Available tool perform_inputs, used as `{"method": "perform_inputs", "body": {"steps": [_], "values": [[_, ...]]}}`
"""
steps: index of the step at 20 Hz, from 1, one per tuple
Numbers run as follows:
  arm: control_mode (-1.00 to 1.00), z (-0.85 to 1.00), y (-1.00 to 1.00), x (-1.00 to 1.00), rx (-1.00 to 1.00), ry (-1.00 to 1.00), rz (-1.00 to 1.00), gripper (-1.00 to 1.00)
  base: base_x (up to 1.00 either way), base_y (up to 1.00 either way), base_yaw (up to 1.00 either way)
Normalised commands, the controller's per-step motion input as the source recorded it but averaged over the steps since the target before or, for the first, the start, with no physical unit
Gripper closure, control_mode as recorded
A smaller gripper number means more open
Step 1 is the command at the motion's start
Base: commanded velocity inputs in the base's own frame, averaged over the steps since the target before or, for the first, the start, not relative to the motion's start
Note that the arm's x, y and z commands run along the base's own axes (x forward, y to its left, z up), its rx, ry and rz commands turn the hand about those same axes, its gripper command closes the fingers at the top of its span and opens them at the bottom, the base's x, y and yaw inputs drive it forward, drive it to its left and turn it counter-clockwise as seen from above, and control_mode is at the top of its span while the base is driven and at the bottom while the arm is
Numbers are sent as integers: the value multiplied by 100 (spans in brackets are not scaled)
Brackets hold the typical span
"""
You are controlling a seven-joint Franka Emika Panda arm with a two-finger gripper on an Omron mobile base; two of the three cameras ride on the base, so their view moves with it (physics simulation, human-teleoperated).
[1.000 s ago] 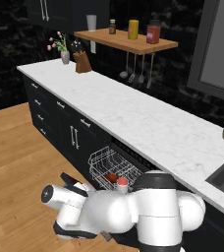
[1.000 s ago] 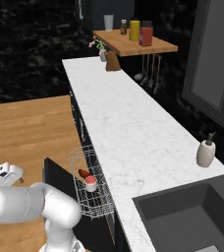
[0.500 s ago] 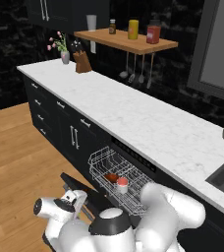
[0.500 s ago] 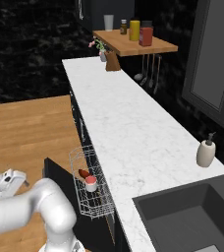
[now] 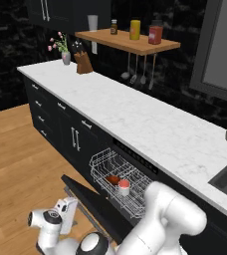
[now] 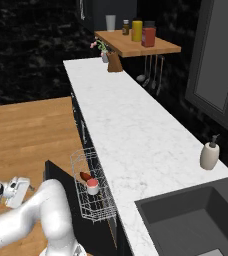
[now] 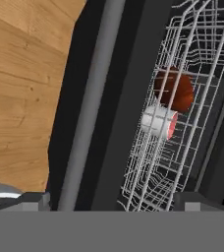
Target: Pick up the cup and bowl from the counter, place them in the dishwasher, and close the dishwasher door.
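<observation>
On the far left of the left base view, the gripper [image 5: 68, 215] hangs low, near the wood floor [image 5: 16, 164]. Its fingers are spread wide and hold nothing. It sits just past the outer edge of the door [image 5: 88, 195], which lies folded down and open. My guess is that the arm went down there so it can get under that edge and push the door up.

In the hand view, the long grey handle [image 7: 92, 106] runs up the middle of the picture, with the floor on its left. The camera looks right along the door, so the gripper seems lined up with the handle edge.

Next to the right is the white wire rack [image 5: 119, 180], pulled out over the door. The bowl [image 5: 112, 180] and the cup [image 5: 124, 187] are both in the rack, side by side and very close. The cup stands upright but looks tipped in the hand view, showing its red rim. They are not on the counter [image 5: 150, 124], so the putting-away part looks done.

The rack sticks out over the door. I think it may have to slide back in, or the door could bump it when it swings up.
</observation>
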Motion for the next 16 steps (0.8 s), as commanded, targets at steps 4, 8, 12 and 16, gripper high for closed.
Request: {"method": "perform_inputs", "body": {"steps": [4, 8, 12, 16], "values": [[-100, -91, 34, 71, -27, 3, 0, -100, 0, 0, 0], [-100, -83, 15, 62, -26, 6, 0, -100, 0, 0, 0], [-100, -72, -13, 33, -23, 6, 0, -100, 0, 0, 0], [-100, -71, -3, 53, -23, 16, 0, -100, 0, 0, 0]]}}
